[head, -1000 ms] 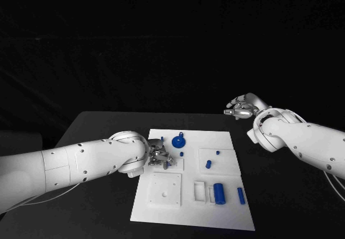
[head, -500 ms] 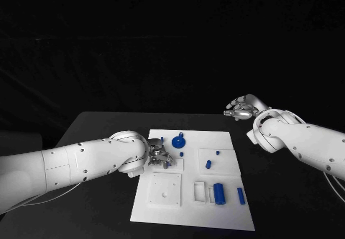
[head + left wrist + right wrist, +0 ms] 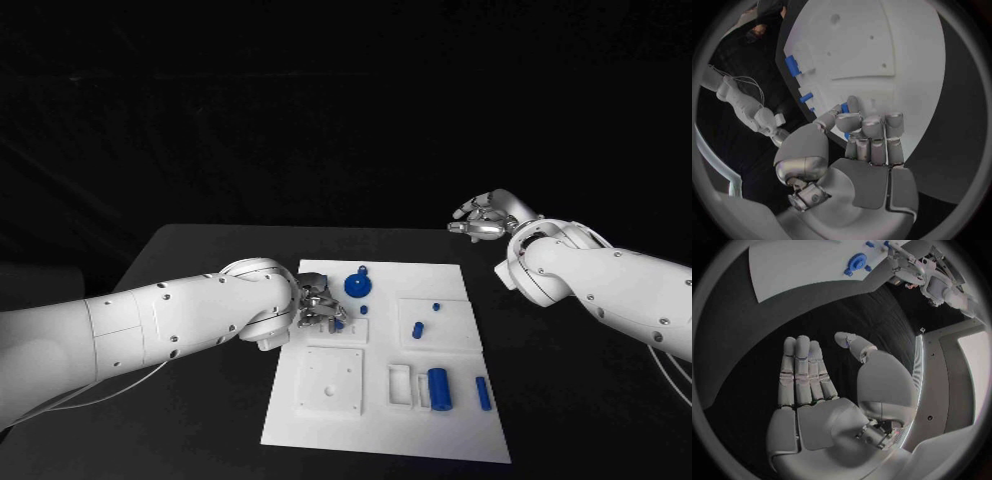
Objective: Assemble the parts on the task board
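Note:
The white task board (image 3: 382,420) lies in the middle of the black table. My left hand (image 3: 319,306) hovers over the board's left edge, fingers curled in, and pinches a small blue part (image 3: 845,108) between thumb and fingers. A blue round piece (image 3: 358,287) stands just beyond it. Small blue pegs (image 3: 417,329) sit mid-board, and a blue cylinder (image 3: 438,388) and a blue rod (image 3: 483,393) lie near the front right. My right hand (image 3: 483,216) is raised off the board's far right corner, fingers straight and apart, holding nothing.
A square white plate with holes (image 3: 332,380) and a slotted white block (image 3: 400,385) sit on the board's front half. Bare black table (image 3: 188,260) lies on both sides of the board. The right wrist view shows the board (image 3: 798,265) and the round piece (image 3: 856,263) far off.
My left hand has shifted slightly toward the back over the board, and the blue part in its fingers now shows. The right hand has stayed put.

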`<action>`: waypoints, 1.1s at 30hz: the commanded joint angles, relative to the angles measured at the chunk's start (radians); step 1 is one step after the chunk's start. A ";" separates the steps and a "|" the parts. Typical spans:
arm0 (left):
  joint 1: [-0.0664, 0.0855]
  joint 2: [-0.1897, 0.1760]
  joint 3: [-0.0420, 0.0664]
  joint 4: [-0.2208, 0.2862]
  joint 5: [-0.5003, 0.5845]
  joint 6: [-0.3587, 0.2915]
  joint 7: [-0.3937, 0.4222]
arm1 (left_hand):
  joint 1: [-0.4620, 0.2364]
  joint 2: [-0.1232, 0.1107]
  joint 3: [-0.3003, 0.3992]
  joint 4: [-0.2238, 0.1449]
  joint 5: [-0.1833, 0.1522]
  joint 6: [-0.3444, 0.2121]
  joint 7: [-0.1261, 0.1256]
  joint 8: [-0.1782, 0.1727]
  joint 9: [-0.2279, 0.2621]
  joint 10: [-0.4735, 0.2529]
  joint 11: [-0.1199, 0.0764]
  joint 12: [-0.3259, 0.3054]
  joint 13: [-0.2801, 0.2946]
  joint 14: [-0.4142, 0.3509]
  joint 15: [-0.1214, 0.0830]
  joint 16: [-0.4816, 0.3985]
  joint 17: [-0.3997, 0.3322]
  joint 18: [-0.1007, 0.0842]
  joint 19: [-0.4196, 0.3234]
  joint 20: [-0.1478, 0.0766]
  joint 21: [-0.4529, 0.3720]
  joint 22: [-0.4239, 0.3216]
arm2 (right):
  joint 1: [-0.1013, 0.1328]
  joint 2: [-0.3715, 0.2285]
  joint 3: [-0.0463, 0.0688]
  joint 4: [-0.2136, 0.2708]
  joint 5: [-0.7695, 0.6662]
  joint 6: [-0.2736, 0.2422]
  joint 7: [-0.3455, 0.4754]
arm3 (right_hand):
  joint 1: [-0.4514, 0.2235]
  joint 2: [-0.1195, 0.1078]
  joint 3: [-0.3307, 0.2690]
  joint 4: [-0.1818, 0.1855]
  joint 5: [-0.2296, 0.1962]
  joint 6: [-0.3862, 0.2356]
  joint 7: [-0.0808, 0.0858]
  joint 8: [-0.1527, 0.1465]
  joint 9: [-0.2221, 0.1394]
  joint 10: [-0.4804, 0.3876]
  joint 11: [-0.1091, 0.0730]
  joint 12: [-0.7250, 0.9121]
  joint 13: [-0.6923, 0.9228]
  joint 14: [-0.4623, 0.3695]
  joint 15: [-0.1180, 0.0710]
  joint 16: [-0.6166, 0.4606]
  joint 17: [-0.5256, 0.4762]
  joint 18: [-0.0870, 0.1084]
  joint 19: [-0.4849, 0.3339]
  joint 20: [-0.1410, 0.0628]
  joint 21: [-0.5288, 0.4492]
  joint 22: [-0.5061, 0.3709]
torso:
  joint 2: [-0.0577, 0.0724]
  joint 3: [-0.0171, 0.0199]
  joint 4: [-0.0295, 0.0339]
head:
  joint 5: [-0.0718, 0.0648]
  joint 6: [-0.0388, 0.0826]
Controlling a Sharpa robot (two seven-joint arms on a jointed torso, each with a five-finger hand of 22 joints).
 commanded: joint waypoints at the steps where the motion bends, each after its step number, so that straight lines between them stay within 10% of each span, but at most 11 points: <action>1: -0.003 0.003 -0.002 -0.005 0.000 0.008 -0.012 | 0.014 -0.002 0.001 -0.002 -0.003 0.041 -0.047 -0.005 0.002 -0.066 -0.047 -0.006 -0.001 -0.003 -0.038 -0.006 -0.002 0.006 -0.009 -0.162 0.004 -0.002 | -0.001 0.001 0.000 0.000 0.000 0.015 0.010 | -0.003 0.011 -0.001 -0.005 0.005 -0.002 0.008 0.003 0.001 -0.006 0.001 0.007 -0.002 -0.007 0.001 -0.005 -0.001 0.007 0.007 0.001 -0.005 0.021 | 0.000 -0.0004 0.0004 | -0.001 -0.001; 25: -0.003 0.007 -0.002 -0.014 0.008 0.030 0.001 | 0.060 0.005 0.006 -0.027 -0.001 0.011 -0.040 -0.028 0.015 -0.086 -0.042 -0.011 0.004 -0.015 -0.035 -0.014 -0.007 0.004 -0.017 -0.160 0.009 -0.013 | -0.002 0.001 0.000 -0.001 0.003 0.018 0.012 | -0.003 0.011 -0.001 -0.005 0.006 -0.002 0.008 0.002 0.000 -0.007 0.002 0.007 -0.004 -0.008 0.002 -0.006 -0.002 0.007 0.006 0.002 -0.006 0.021 | 0.000 -0.0002 0.0003 | 0.000 -0.005; 33: -0.003 0.008 -0.002 -0.015 0.019 0.041 0.010 | 0.083 0.024 0.003 -0.054 0.084 0.017 -0.042 -0.026 0.044 -0.086 -0.044 -0.004 0.019 -0.012 -0.033 -0.005 -0.005 0.001 -0.022 -0.159 0.017 -0.020 | -0.002 0.002 0.000 0.000 0.004 0.018 0.012 | -0.004 0.011 -0.001 -0.005 0.006 -0.003 0.008 0.002 0.000 -0.007 0.002 0.008 -0.004 -0.008 0.002 -0.006 -0.001 0.007 0.006 0.002 -0.006 0.022 | 0.000 -0.0005 0.0001 | 0.001 -0.004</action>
